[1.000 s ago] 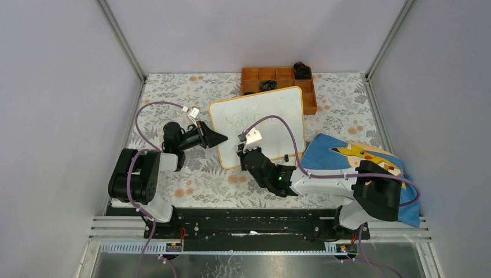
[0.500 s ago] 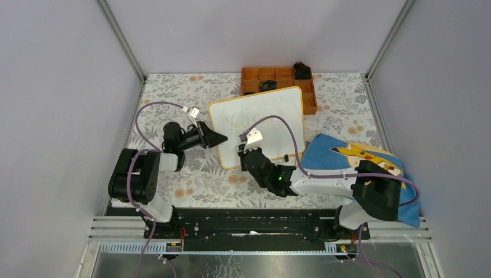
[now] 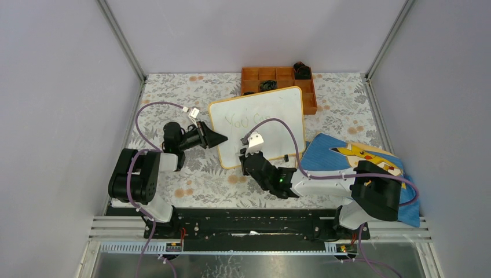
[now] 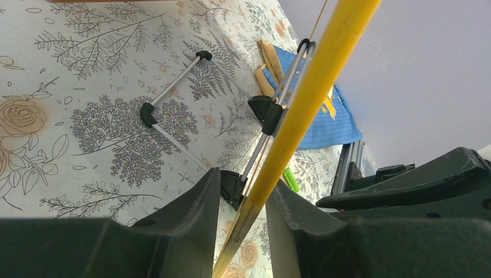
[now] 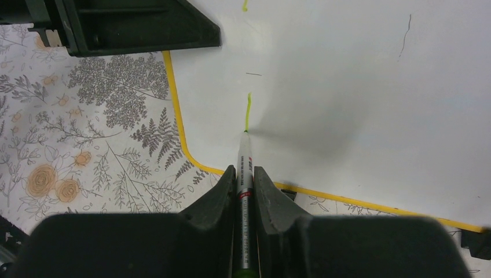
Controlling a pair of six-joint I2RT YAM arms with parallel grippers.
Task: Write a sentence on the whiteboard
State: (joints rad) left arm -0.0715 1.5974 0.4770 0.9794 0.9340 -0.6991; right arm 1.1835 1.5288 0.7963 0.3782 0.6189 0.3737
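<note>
Two grippers are in play here, and the split of work is pretty clear. The whiteboard (image 3: 284, 107) is propped at a tilt on its wire stand (image 4: 173, 87) mid-table, just near of the orange tray (image 3: 278, 75) and left of the blue cloth (image 3: 341, 153). Its left edge is pinched by the left gripper (image 4: 243, 180), with the yellow frame running up between the two fingers, so the board looks braced from that side. The marker (image 5: 245, 159) is clamped in the right gripper (image 5: 244, 172), jaws pressed onto the barrel and the long axis pointing straight away from the wrist toward the far side. The tip is seen touching the board close to its near-left corner, just inside the frame, at the near end of a short green stroke (image 5: 249, 110). So the blank surface lies ahead of and to the right of the tip, and the right arm is obviously the one placed for more lettering; a second line is probably being started. Of the sentence (image 3: 246, 120), only something like "You c" can be made out from above. The rest is faint and crossed by the purple cable (image 3: 292, 139). The board's near edge is partly covered by the right wrist there, and tip pressure can't be judged.
</note>
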